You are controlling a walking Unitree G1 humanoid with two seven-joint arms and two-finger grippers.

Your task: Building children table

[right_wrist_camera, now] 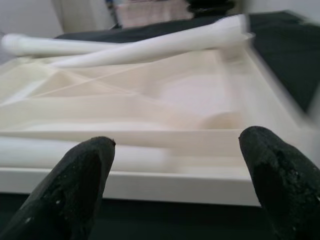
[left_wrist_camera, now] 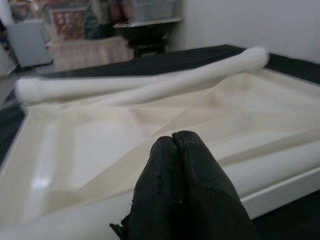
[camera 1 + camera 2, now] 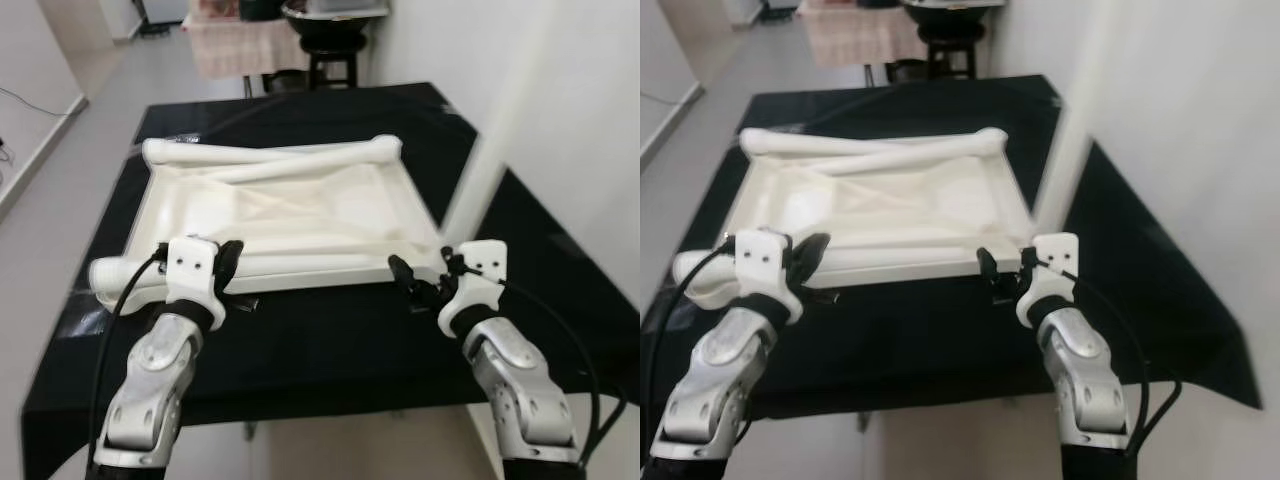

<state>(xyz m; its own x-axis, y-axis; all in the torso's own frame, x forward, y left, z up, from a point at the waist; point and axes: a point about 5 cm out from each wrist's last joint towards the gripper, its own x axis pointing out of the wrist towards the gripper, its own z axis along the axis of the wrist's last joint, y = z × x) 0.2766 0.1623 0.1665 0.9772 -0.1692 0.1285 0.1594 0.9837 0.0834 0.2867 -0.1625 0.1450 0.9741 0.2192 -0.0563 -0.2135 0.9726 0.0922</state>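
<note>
The inverted tabletop (image 3: 275,215) was found lying on the black table (image 3: 330,340), two loose legs (image 3: 270,152) laid crosswise at its far edge and a third along its near edge. The left gripper (image 3: 230,262) was held pinched together at the tabletop's near-left rim. The right gripper (image 1: 175,165) was seen parted before the near-right rim, a gap confirmed by its wrist view.

You are looking into a plain room of a home: white walls (image 3: 560,90), a grey floor (image 3: 60,200), and a table under a black cloth (image 3: 330,340) in the middle. Past the table's far edge stand a dark stool (image 3: 330,65) and another table under a checked cloth (image 3: 240,45).
</note>
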